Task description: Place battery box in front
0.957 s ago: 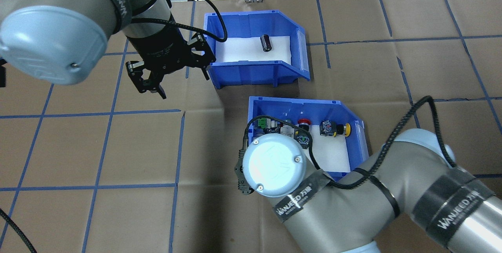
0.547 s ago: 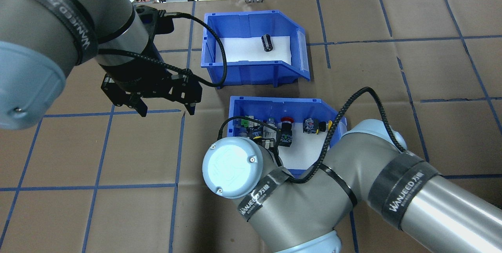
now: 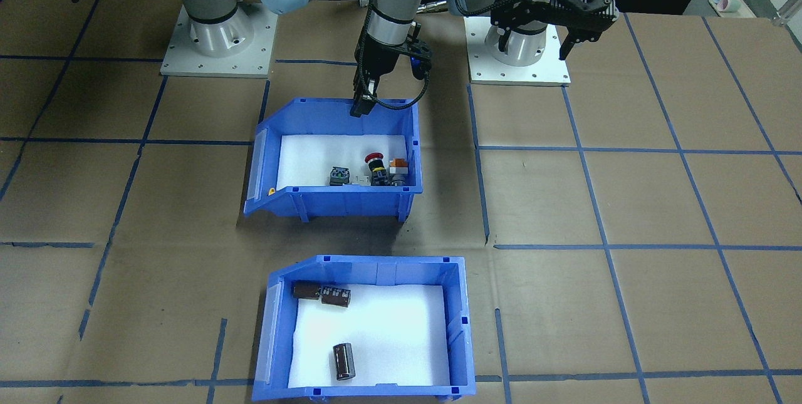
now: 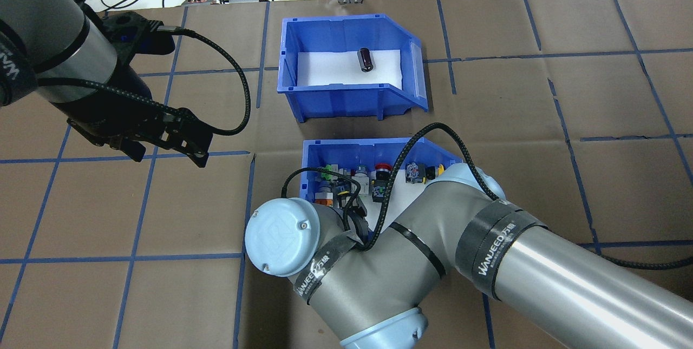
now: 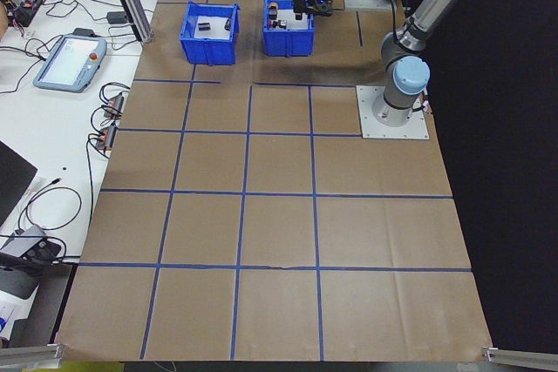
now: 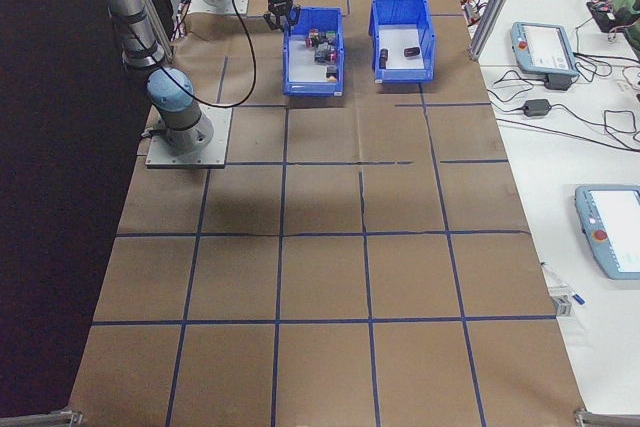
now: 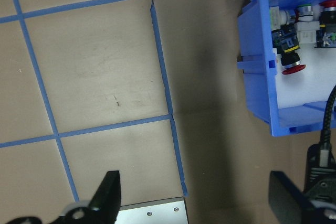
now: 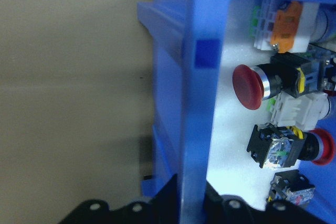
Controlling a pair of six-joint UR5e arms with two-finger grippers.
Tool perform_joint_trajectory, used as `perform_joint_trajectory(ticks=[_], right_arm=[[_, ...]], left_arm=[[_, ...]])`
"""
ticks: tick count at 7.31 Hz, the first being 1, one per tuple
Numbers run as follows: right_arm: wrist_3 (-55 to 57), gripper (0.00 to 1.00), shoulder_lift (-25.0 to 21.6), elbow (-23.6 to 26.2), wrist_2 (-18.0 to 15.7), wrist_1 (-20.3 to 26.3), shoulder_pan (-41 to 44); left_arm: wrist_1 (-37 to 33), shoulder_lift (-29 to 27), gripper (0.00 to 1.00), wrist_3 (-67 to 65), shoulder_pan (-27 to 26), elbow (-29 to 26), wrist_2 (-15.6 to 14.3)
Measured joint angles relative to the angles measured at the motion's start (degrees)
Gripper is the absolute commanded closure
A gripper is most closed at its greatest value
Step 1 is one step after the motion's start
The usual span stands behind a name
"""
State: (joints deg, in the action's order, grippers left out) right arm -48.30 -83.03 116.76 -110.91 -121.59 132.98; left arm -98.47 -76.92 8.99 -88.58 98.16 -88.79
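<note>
We are seeing the battery box [image 4: 352, 81] sitting on the tabletop [image 4: 514, 111] on the far side from the robot base, with the switch bin [image 3: 332, 200] between it and the base. Our read: the right pincer [image 8: 190, 203] is grasping the switch bin's back wall to shift that bin out of the way, so the battery box ends up as the front one. The left pincer [image 4: 165, 146] is hanging released over bare tabletop, well apart from both bins, probably parked clear of the right arm.

The right wrist view is giving us the grip: fingers [image 8: 163, 195] are straddling the blue wall, one outside, one inside next to the red push-buttons [image 8: 252, 86]. The overhead view is hiding that contact behind the right arm's elbow, and there we are only seeing one battery [image 4: 365, 60]. The front-facing view is showing three batteries [image 3: 343, 360] in the battery box, plus the open gap between the two bins. The left wrist view is showing both fingertips wide apart with nothing between, and the switch bin's corner off to the side.
</note>
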Motion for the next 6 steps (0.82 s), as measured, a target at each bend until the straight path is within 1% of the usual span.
perform_joint_trajectory(ticks=[1, 2, 3, 4, 5, 6], right_arm=[[-0.9, 0.01, -0.01, 0.84, -0.2, -1.65, -0.1], [-1.08, 0.0, -0.18, 1.25, -0.22, -3.5, -0.31], [-0.94, 0.0, -0.76, 1.04, -0.13, -4.75, -0.64], [-0.82, 0.0, -2.22, 0.29, -0.1, -4.97, -1.12], [-0.75, 0.0, -4.58, -0.39, -0.08, -4.35, -1.83], [-0.7, 0.0, -7.72, -0.71, 0.04, -2.76, -3.45]], left_arm=[[0.19, -0.15, 0.0, -1.49, 0.04, 0.05, -2.2], [0.26, -0.29, 0.0, -2.5, 0.06, 0.08, -4.11], [0.33, -0.32, 0.0, -2.94, 0.07, 0.12, -4.75], [0.44, -0.32, 0.0, -2.92, 0.07, 0.13, -4.87], [1.22, -0.42, 0.0, -2.56, 0.07, 0.12, -4.88], [3.03, -0.66, 0.0, -1.97, 0.03, 0.17, -4.82]])
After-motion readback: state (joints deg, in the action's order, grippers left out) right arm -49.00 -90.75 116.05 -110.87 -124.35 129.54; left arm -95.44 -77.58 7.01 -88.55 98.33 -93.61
